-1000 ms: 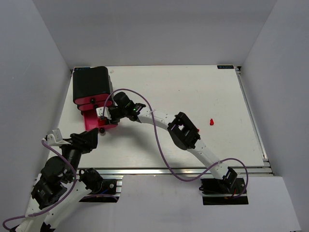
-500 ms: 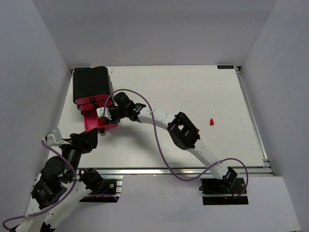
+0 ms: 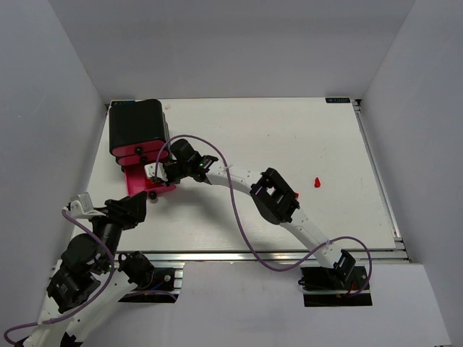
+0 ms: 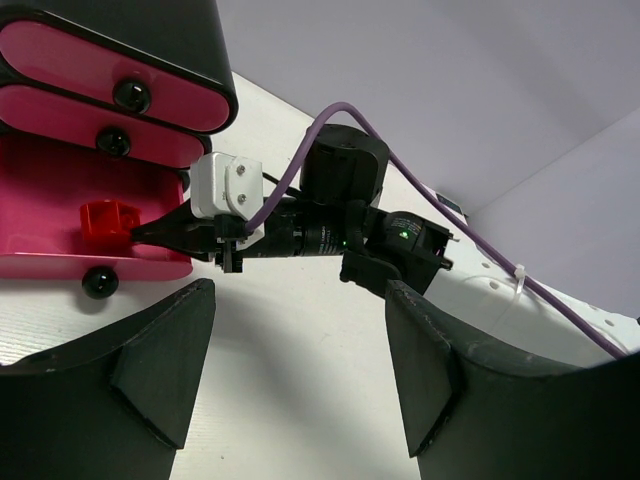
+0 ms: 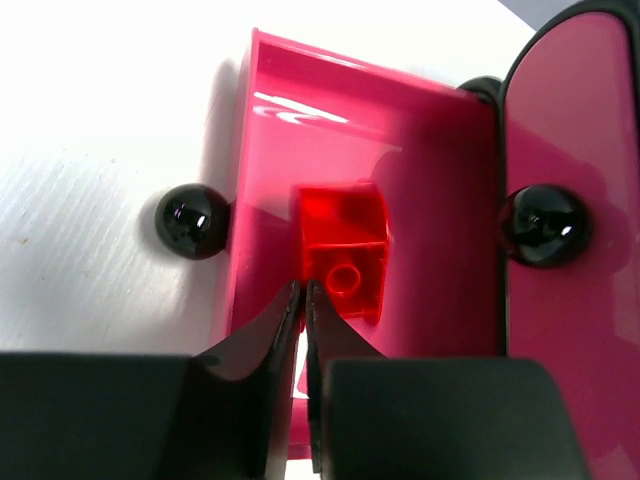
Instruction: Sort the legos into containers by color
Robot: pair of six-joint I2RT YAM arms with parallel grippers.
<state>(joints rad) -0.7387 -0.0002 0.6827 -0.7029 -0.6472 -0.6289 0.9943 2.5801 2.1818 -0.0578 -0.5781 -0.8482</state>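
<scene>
Right jaws have pinched shut, empty, beside the small red plastic brick (image 5: 343, 250), which looks sorted into the pulled-out magenta-pink drawer (image 5: 420, 130); left jaws gape wide.

- The right gripper (image 5: 303, 290), its jaws nearly touching, is inside the pulled-out bottom drawer (image 5: 262, 140), and a red brick (image 5: 343, 255) lies just ahead of its tips.
- On one side of it, close by, stand the closed drawer fronts (image 5: 570, 120).
- On the other side are the open drawer's low front wall and its knob (image 5: 190, 222), with white table (image 3: 275, 137) beyond.
- The left gripper (image 4: 300, 330), fingers wide apart, faces the right arm's wrist (image 4: 340, 235), which lies to the right of the drawer.
</scene>
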